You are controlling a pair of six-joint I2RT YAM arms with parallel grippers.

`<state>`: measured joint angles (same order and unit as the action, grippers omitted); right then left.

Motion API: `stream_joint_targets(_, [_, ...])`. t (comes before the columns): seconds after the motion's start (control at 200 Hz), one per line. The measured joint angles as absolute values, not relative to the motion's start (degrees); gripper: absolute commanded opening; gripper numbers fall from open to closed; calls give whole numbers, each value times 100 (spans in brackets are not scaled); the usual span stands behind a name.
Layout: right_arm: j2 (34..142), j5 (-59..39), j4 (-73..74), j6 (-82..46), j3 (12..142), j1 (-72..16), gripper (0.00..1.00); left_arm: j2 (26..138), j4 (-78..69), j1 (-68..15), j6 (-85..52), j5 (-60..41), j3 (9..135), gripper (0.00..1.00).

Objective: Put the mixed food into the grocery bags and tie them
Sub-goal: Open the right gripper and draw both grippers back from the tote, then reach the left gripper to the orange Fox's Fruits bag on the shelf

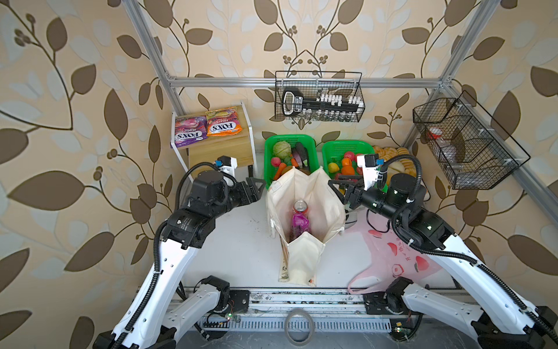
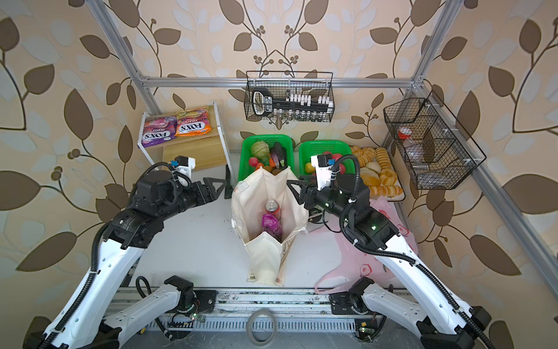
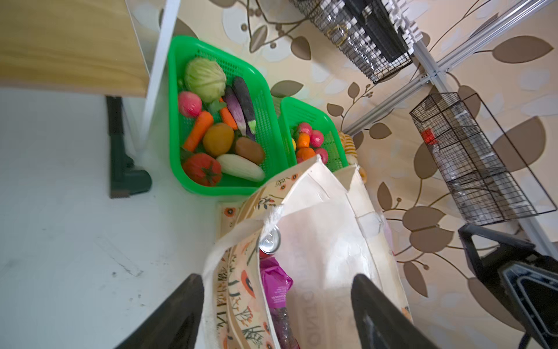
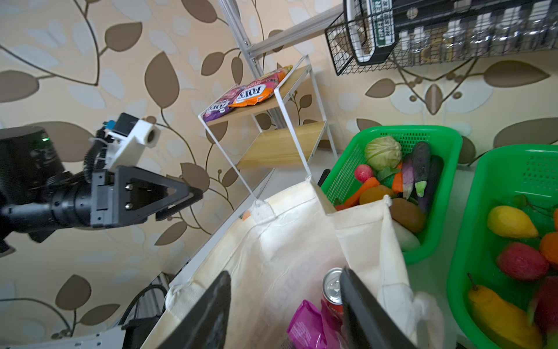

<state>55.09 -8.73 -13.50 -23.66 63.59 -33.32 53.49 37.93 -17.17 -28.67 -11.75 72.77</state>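
While looking down from above, finds a cream tote (image 1: 302,260) (image 2: 262,256) upright at the middle of the white table (image 1: 241,241), mouth gaping wide. Finds inside it a red can (image 1: 300,207) (image 4: 332,287) standing on end and, just beside that on the near side, a purple snack packet (image 1: 299,222) (image 3: 274,284).

Sees an orange sweets packet (image 1: 224,124) (image 4: 256,93) lying flat on the top board of a small wooden shelf (image 1: 220,151) at the back left, edge to edge with a purple sweets packet (image 1: 188,131).

Places the rest of the food in the green basket (image 1: 267,151) (image 3: 175,90) right behind the tote: a cabbage (image 1: 281,148) (image 3: 205,75) at the far end, a tomato (image 3: 201,169) at the near end, a brown potato (image 3: 250,150) and a yellower potato (image 3: 218,139) side by side between them, among carrots (image 3: 199,130) and aubergines (image 3: 245,102). Notes a second green basket (image 1: 347,145) just right of the first.

Finds the pink bag (image 1: 392,256) (image 2: 362,266) flat and limp on the table to the right of the tote, partly under the right arm (image 1: 422,229).

Catches the left gripper (image 1: 261,187) (image 4: 193,196) in the air just left of the tote's rim and apart from it, fingers (image 3: 181,311) spread wide, grasping nothing. Catches the right gripper (image 1: 336,190) (image 4: 285,272) at the tote's right rim, fingers (image 4: 208,311) parted over the mouth with nothing pinched between; contact with the cloth impossible to judge.
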Motion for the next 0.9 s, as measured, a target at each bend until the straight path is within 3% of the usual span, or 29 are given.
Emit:
stream_joint_targets(0.14, [5516,-882,-1166,-2421,6359,-3242,63,6080,4327,-1299,-2477,-1015,8674,82])
stream_joint_targets(0.315, [5553,-941,-1007,-2425,6357,-3197,65,7255,4403,578,-2484,-1817,10036,78])
stream_joint_targets(0.43, [5599,-1009,-945,-2423,6357,-3170,66,8211,4394,1302,-2620,-2257,10873,76])
stream_joint_targets(0.675, [5599,-1076,-941,-2397,6357,-3157,67,9963,4362,1468,-2783,-2488,12484,74])
stream_joint_targets(0.9, [5561,-1094,-996,-2353,6342,-3105,68,10582,4510,1470,-2801,-2272,13131,76])
